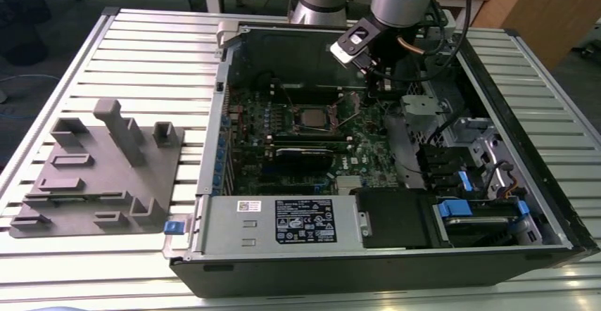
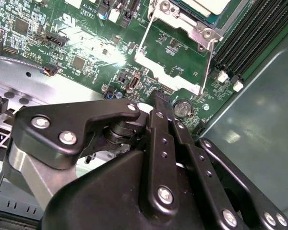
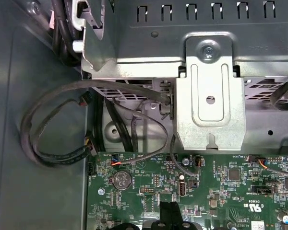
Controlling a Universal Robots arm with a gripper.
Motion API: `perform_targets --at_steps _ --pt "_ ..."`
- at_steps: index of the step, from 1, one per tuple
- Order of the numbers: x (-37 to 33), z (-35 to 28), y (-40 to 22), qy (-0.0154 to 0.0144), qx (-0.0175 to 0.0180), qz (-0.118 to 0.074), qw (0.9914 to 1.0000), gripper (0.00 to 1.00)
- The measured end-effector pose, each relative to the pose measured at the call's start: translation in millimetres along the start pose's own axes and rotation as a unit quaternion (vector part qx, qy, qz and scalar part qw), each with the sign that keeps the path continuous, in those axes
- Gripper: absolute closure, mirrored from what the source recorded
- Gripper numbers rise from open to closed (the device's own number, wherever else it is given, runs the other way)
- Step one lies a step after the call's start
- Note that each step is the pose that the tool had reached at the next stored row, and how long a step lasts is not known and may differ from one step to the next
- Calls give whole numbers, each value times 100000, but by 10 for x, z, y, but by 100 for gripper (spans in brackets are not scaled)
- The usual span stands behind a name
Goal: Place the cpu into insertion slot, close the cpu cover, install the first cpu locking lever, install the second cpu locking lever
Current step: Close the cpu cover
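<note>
The cpu (image 1: 310,116) sits in the slot (image 1: 311,127) near the middle of the green board (image 1: 368,157), inside the open case (image 1: 376,269) on the slatted desk (image 1: 141,43); its silvery top faces up. In the second wrist view the cover (image 2: 189,29) seems to lie flat as a silver frame round the cpu (image 2: 201,4); two thin wire levers (image 2: 143,36) run out from it along the board, and whether they are hooked down I cannot tell.

The fingers (image 1: 376,75) hang from the arm over the far part of the board; the cpu lies well apart from them, toward the exterior view's left and nearer that camera. Nothing of the cpu or the cover touches them. In both wrist views the black fingers (image 2: 159,100) are drawn together with only a thin slit between them and nothing held; their tips hover above the board's edge strip, close to a round coin battery (image 2: 182,108) and a small upright port (image 2: 133,82). In the first wrist view the fingers (image 3: 165,211) point at the board just beside that battery (image 3: 121,179); beyond the board's edge looped black cables (image 3: 53,124) and a silver bracket (image 3: 210,96) are fixed to the case wall.

A grey fixture (image 1: 94,170) with pegs and pockets lies on the desk at the exterior view's left, close beside the case.
</note>
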State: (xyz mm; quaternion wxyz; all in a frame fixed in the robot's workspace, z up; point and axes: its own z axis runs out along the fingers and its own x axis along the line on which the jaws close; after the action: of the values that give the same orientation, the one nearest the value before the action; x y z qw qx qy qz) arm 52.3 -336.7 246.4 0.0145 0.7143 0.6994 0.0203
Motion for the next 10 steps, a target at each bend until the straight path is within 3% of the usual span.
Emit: perform_targets --at_steps 10 --pt "0 0 0 -66 227 0 100000 89"
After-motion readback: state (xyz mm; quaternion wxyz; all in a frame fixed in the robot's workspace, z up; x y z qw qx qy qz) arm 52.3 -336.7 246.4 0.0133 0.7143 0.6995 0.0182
